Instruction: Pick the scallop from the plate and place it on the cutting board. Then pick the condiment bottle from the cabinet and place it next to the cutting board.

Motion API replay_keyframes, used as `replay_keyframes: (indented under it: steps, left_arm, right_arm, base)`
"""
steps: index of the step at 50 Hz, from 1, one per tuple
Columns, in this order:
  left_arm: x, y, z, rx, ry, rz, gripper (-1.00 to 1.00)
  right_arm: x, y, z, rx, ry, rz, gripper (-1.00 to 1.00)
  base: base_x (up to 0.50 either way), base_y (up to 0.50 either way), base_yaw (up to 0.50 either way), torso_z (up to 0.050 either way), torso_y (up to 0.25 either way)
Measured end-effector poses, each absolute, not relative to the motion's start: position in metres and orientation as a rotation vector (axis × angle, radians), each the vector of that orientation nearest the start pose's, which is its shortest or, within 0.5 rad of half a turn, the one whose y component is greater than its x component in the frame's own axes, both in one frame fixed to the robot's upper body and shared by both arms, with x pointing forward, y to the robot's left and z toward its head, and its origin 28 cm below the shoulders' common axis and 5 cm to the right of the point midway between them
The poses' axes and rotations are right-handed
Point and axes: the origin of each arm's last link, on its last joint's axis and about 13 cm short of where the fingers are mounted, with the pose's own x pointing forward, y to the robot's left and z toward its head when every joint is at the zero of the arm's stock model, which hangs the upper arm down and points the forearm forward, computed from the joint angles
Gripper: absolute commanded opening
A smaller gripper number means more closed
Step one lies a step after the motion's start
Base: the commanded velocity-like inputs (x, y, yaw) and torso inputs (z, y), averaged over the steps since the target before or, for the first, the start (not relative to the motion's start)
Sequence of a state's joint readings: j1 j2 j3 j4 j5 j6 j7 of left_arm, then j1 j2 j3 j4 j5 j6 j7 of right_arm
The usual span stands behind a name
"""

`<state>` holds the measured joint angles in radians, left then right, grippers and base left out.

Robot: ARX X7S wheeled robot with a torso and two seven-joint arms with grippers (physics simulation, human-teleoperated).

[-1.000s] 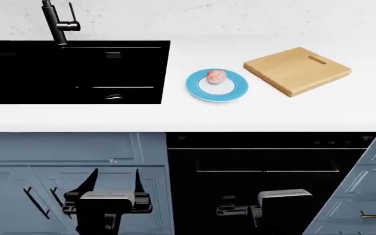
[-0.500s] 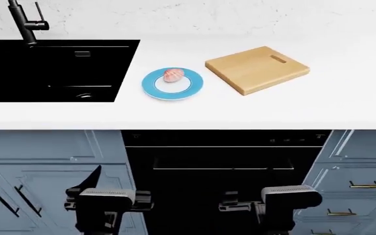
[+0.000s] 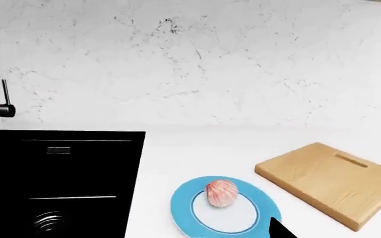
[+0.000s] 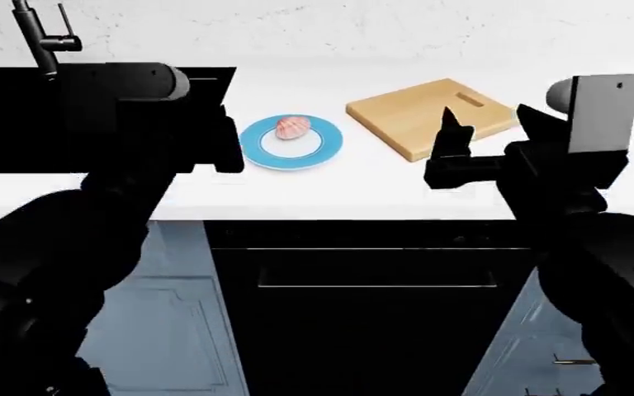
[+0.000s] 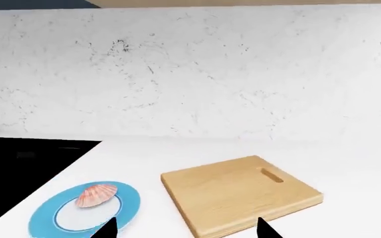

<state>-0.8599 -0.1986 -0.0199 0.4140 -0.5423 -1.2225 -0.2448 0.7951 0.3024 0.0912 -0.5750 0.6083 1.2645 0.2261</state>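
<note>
Head view: a small pink-orange ribbed scallop (image 4: pixel 291 126) lies on a round plate (image 4: pixel 267 148) with a sky-blue rim and white centre, on a smooth white counter (image 4: pixel 383 186). Just right of it sits a light-brown wooden cutting board (image 4: pixel 411 115) with a handle slot. The black left gripper (image 4: pixel 220 142) hangs beside the plate; its spread is unreadable. The right gripper (image 4: pixel 490 136) hovers with fingers apart, empty.

Left wrist view: scallop (image 3: pixel 222 192) on plate (image 3: pixel 180 210), black sink (image 3: pixel 58 183) nearby.

Right wrist view: two fingertips (image 5: pixel 105 229) stand wide, touching nothing.

A home kitchen: white countertop (image 4: pixel 328 186), black sink (image 3: pixel 58 183) with faucet (image 4: pixel 42 37), oven (image 4: pixel 372 305) below.
</note>
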Motion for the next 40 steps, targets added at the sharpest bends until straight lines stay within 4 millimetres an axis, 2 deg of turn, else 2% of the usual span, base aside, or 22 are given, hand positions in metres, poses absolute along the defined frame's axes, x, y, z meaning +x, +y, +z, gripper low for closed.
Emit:
replay_keyframes:
  steps: [6, 13, 34, 40]
  left_arm:
    - [0.296, 0.223, 0.287, -0.021, -0.025, -0.148, 1.00]
    - [0.297, 0.225, 0.314, 0.000, -0.015, -0.173, 1.00]
    - [0.300, 0.233, 0.348, 0.030, 0.076, -0.262, 1.00]
    - [0.300, 0.237, 0.355, 0.039, 0.089, -0.271, 1.00]
  right_arm:
    - [0.265, -0.141, 0.284, -0.036, -0.090, 0.120, 1.00]
    - [0.262, -0.145, 0.306, -0.070, -0.088, 0.141, 1.00]
    - [0.261, -0.149, 0.329, -0.111, -0.076, 0.165, 1.00]
    - [0.261, -0.148, 0.331, -0.110, -0.067, 0.171, 1.00]
  base:
    - [0.43, 0.00, 0.00, 0.000, 0.000]
    - [0.50, 0.00, 0.00, 0.000, 0.000]
    - [0.50, 0.00, 0.00, 0.000, 0.000]
    - [0.50, -0.28, 0.00, 0.000, 0.003]
